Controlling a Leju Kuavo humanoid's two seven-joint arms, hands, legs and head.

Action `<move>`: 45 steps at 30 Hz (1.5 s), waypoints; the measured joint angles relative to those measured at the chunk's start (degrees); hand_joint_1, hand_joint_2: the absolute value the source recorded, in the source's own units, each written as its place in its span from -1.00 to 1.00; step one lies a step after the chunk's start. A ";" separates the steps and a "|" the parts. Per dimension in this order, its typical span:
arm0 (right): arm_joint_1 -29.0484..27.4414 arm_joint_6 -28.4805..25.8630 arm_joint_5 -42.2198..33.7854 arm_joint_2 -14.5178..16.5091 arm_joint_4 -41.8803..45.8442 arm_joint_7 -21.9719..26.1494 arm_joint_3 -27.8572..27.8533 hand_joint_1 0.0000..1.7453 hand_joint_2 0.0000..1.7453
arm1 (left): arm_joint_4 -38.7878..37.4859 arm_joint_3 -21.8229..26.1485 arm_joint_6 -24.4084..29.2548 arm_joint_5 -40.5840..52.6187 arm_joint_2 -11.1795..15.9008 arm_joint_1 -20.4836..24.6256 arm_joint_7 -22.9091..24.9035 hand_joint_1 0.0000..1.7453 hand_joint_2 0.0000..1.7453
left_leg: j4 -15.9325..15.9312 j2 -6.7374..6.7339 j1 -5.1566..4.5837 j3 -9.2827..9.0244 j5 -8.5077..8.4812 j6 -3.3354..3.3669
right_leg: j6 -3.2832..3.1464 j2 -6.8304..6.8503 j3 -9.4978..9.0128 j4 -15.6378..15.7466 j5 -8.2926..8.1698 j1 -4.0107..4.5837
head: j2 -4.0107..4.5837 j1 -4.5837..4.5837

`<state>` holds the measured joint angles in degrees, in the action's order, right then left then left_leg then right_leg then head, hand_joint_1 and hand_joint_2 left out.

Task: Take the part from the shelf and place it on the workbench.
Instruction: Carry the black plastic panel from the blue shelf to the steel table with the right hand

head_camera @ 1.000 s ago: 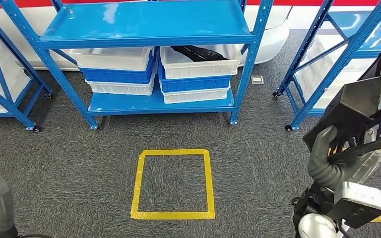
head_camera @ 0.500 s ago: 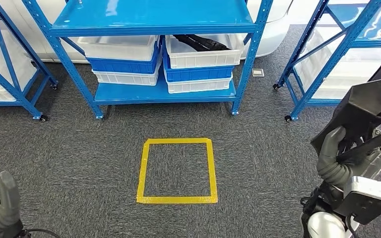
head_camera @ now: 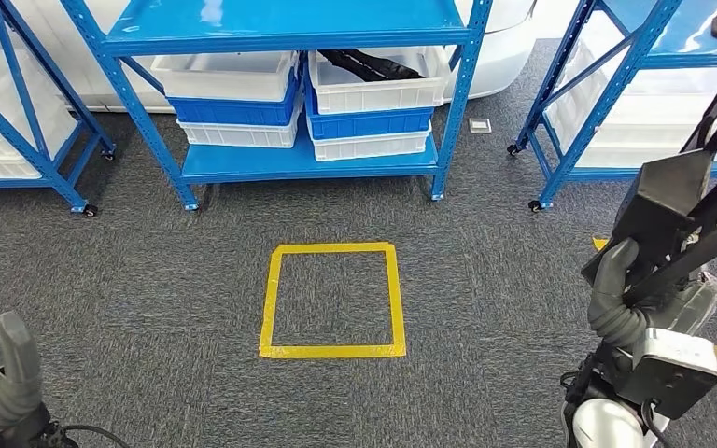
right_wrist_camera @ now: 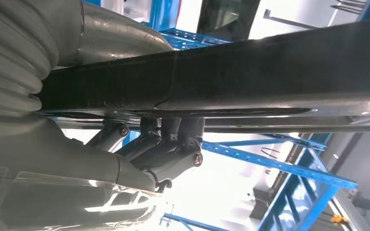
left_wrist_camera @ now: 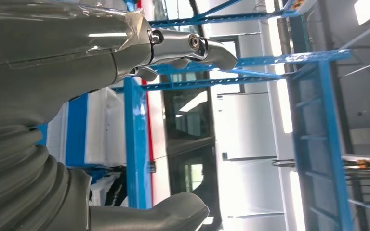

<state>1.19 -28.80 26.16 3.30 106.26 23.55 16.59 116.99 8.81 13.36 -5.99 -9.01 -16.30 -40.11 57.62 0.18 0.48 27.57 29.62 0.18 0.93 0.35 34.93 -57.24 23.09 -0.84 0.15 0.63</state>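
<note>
A grey carpeted floor [head_camera: 485,280] spreads across the head view. Ahead on it stands a blue shelf [head_camera: 289,37] on castors, with a second blue rack [head_camera: 19,140] to its left and a third [head_camera: 607,103] to its right. On the middle shelf's lower board sit two stacks of bins, white over blue over white: the left stack [head_camera: 233,103] and the right stack [head_camera: 369,103], touching side by side. The top white bin of the right stack holds a dark, long object [head_camera: 373,65], probably another part, though it is too small to tell. A square of yellow tape [head_camera: 332,299] lies on the carpet between the robot and the shelf.

The part [head_camera: 672,201], a black angular piece with long bars running up and to the right, is off the shelf and carried at the robot's right side, above the floor. The right hand [head_camera: 616,289] grips it, thumb wrapped over one bar; in the right wrist view the dark fingers [right_wrist_camera: 173,144] curl under the black bar [right_wrist_camera: 270,72].

The left hand [head_camera: 0,383] hangs low at the left edge, holding nothing; in the left wrist view its thumb [left_wrist_camera: 173,214] and fingers [left_wrist_camera: 192,48] stand well apart.
</note>
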 joint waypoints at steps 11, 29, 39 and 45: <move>0.57 -0.01 -3.33 -0.24 -0.74 2.35 -0.25 1.00 1.00 | 2.20 1.06 1.56 -1.48 -1.39 -1.83 -0.07 -1.00 1.00 | -1.60 -0.77 -0.16 7.60 -7.11 2.34 | 2.12 -0.18 2.52 -15.77 8.44 -0.37 | 0.00 -0.36; 3.78 -2.73 -4.36 -1.54 -4.31 2.63 -0.25 1.00 1.00 | 4.99 6.66 -2.36 -1.14 -1.86 -1.98 -0.07 -1.00 1.00 | 6.22 -0.12 0.04 3.77 -1.49 -0.08 | -1.32 0.05 -0.65 0.38 1.06 0.37 | 0.00 0.31; 4.96 -2.75 -1.66 -1.20 -4.09 -0.19 -0.41 1.00 1.00 | 5.21 6.54 -1.91 -0.58 0.47 0.15 -0.10 -1.00 1.00 | -3.34 -0.57 -0.28 0.16 -1.70 2.26 | 0.34 0.08 1.41 -1.56 1.05 0.27 | 0.00 0.17; 3.07 -3.51 1.10 -0.98 -2.30 -0.91 -2.82 1.00 1.00 | 1.73 3.81 -3.04 -1.26 4.54 2.55 -0.01 -1.00 1.00 | -1.29 -1.01 0.21 8.28 -7.29 0.53 | 3.06 -0.25 -6.06 -3.81 6.46 -0.97 | 0.00 -0.38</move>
<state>4.26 -32.31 27.26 2.32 103.96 22.64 13.78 118.72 12.62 10.32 -7.26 -4.47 -13.74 -40.11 56.33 -0.84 0.69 35.86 22.33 0.71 3.99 0.09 28.87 -61.05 29.56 -1.81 0.15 0.25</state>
